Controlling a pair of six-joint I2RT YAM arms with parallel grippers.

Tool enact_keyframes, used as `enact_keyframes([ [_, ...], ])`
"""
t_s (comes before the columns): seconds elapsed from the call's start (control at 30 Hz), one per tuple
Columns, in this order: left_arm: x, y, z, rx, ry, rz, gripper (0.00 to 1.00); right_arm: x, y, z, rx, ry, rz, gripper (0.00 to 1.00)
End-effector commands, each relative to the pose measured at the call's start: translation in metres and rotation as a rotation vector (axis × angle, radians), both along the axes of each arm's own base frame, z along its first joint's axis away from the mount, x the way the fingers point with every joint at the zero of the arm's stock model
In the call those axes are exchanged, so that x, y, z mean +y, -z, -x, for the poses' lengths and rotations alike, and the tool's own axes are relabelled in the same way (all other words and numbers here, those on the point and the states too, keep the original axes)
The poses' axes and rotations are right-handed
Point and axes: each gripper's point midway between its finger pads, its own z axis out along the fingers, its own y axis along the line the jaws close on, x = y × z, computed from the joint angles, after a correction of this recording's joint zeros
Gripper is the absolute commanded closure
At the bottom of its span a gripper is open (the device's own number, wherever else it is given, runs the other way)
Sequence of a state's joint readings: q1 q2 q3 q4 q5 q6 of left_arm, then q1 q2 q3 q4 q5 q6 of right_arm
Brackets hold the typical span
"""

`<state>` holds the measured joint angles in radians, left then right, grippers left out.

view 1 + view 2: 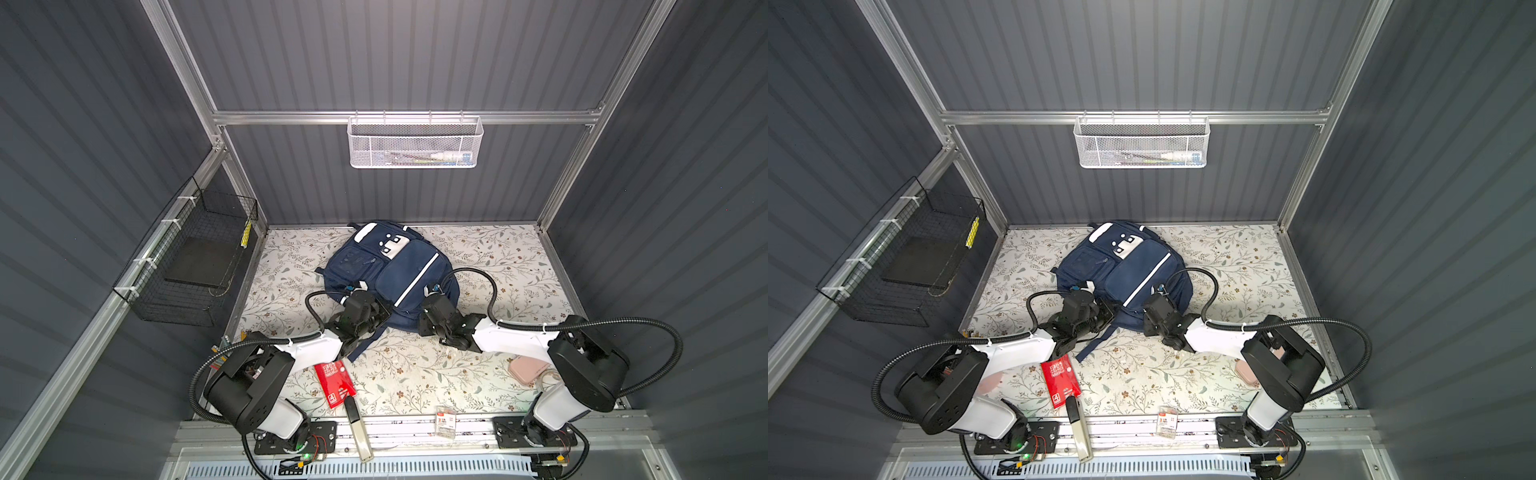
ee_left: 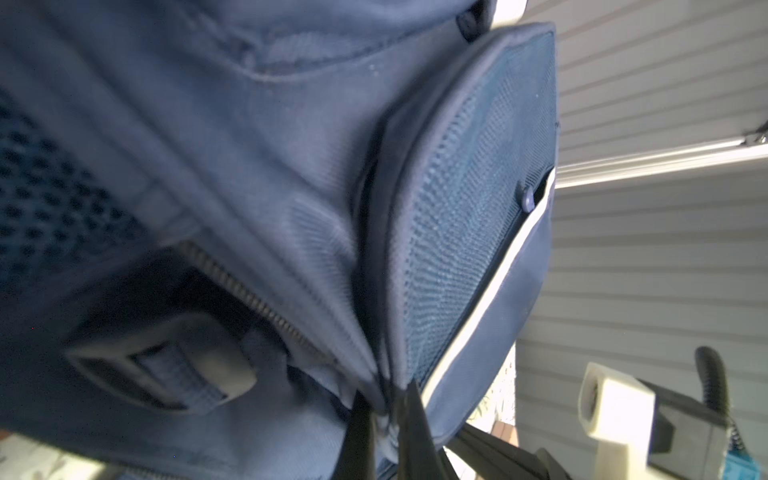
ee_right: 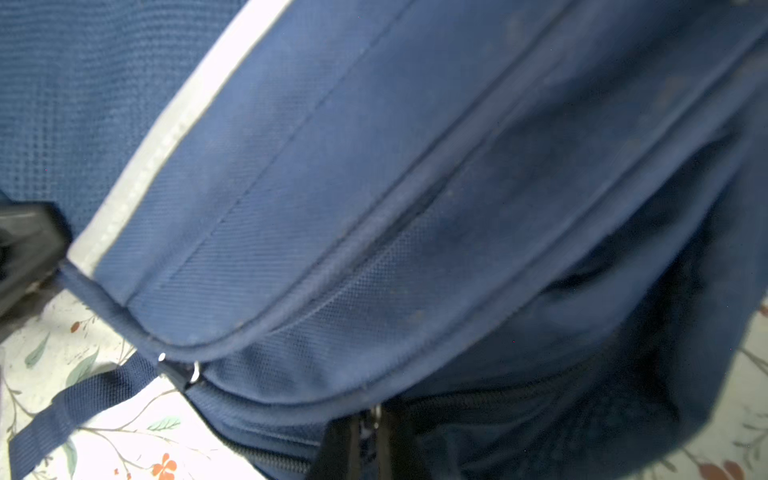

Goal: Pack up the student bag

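Counting from the left on my feed: one black wire basket (image 1: 174,307) tied to the side rail, with one dark flat slab in it and something yellow at its far corner. Next up is the left gripper (image 2: 384,424). On its wrist cam the jaws are pinched tight on a bunched fold of the student bag (image 1: 399,270), right at a zip seam next to the mesh pocket. Toward the front there's one red packet (image 1: 334,382) lying on the floral table (image 1: 498,257), and one long black-and-beige tool (image 1: 358,432) just beside its near corner, mostly on the metal rail. The one bag lies front-up in the middle of the table, toward the back wall, with both grippers at its near end and a strap trailing my way. On the back rail hangs one white mesh basket (image 1: 415,137) with some pens or tubes inside, too small for me to count. One small clear packet (image 1: 445,424) sits on the front rail. The right gripper (image 3: 370,432) is clamped too, with a little metal zip pull of the bag caught between its fingers. Far right, one pink case (image 1: 530,370) is partly tucked under the right arm.
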<state>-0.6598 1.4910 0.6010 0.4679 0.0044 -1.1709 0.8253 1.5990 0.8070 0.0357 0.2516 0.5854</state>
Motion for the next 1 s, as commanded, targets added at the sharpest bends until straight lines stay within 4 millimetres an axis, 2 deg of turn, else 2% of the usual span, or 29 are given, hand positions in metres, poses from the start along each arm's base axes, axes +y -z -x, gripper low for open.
enact_keyframes([
  [0.0, -0.001, -0.03, -0.006, -0.074, 0.001, -0.003, 1.0, -0.009, -0.022, -0.006, -0.054, 0.027, 0.01, 1.0],
  [0.13, 0.006, -0.045, -0.003, -0.093, -0.011, -0.017, 1.0, -0.034, -0.025, -0.002, -0.062, 0.043, 0.049, 1.0],
  [0.33, 0.007, -0.049, 0.005, -0.082, 0.01, -0.002, 1.0, -0.059, -0.025, -0.012, -0.05, 0.02, 0.064, 1.0],
  [0.43, 0.01, -0.043, 0.009, -0.066, 0.013, -0.025, 1.0, -0.066, -0.035, -0.019, -0.069, 0.017, 0.067, 1.0],
  [0.6, 0.013, -0.033, 0.012, -0.054, 0.009, -0.026, 1.0, -0.058, -0.061, -0.018, -0.095, -0.07, 0.038, 1.0],
  [0.63, 0.011, -0.033, 0.012, -0.054, 0.017, -0.022, 0.91, -0.051, -0.064, -0.014, -0.092, -0.113, 0.019, 1.0],
  [0.7, 0.004, -0.033, 0.012, -0.058, 0.044, -0.002, 0.49, -0.029, -0.074, -0.001, -0.075, -0.218, -0.036, 1.0],
  [0.73, -0.001, -0.033, 0.013, -0.058, 0.055, 0.009, 0.38, -0.019, -0.077, 0.005, -0.071, -0.249, -0.048, 1.0],
  [0.8, -0.01, -0.035, 0.016, -0.057, 0.067, 0.034, 0.23, 0.007, -0.085, 0.02, -0.071, -0.321, -0.063, 1.0],
  [0.83, -0.015, -0.035, 0.018, -0.061, 0.071, 0.043, 0.18, 0.015, -0.088, 0.023, -0.076, -0.336, -0.064, 1.0],
  [0.97, -0.027, -0.035, 0.019, -0.075, 0.083, 0.053, 0.14, 0.043, -0.077, 0.033, -0.015, -0.378, -0.085, 0.98],
])
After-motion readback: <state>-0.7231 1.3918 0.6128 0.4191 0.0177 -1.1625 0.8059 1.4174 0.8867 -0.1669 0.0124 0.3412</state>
